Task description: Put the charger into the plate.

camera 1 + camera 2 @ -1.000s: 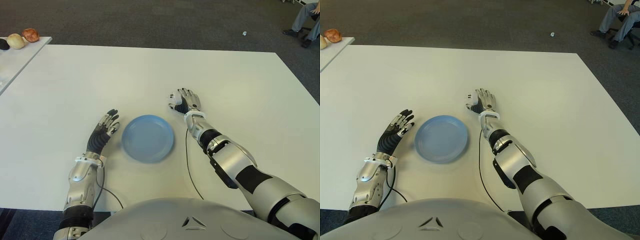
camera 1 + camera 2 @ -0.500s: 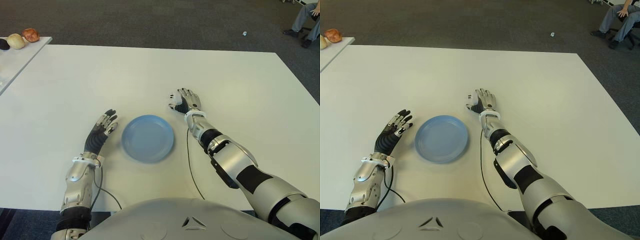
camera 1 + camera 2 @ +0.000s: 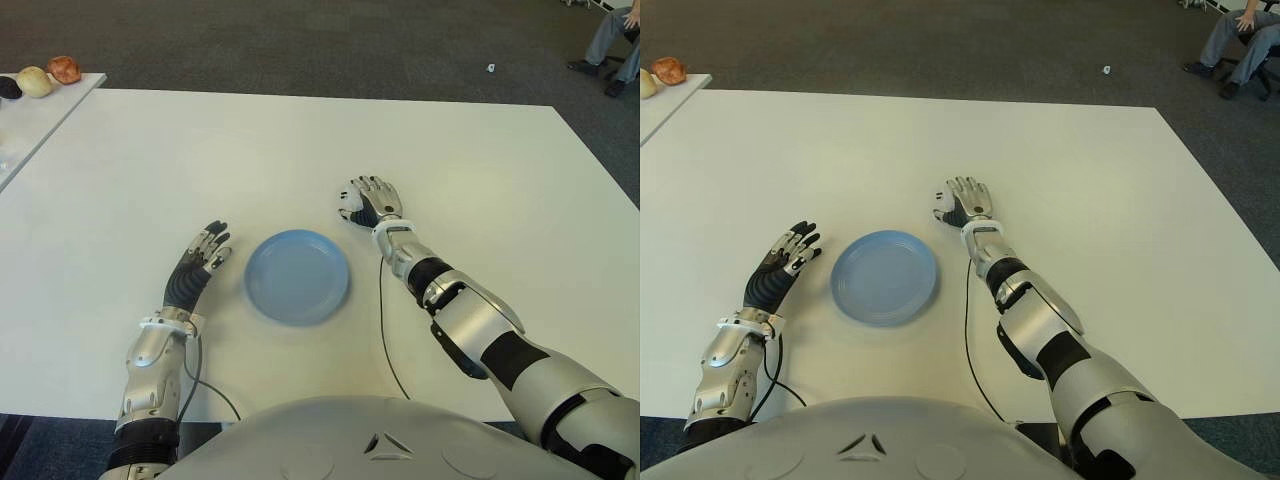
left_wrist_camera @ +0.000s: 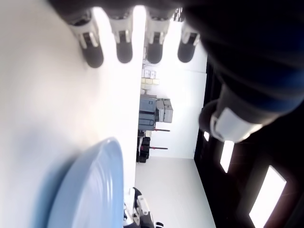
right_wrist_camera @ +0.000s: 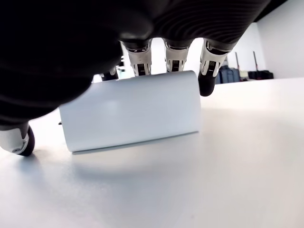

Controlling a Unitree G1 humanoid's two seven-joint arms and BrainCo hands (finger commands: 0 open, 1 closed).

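White charger (image 5: pixel 133 110) w/ no readable label sits under right robot hand (image 3: pixel 368 199), fingers (image 5: pixel 173 57) draped over, not clamped.

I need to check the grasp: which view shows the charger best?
The right wrist view: the white charger is plain in the middle of it, lying on the table under the right hand, fingers draped over its top. The eye views show only a white sliver at that hand's thumb side. The left wrist view shows none of it.
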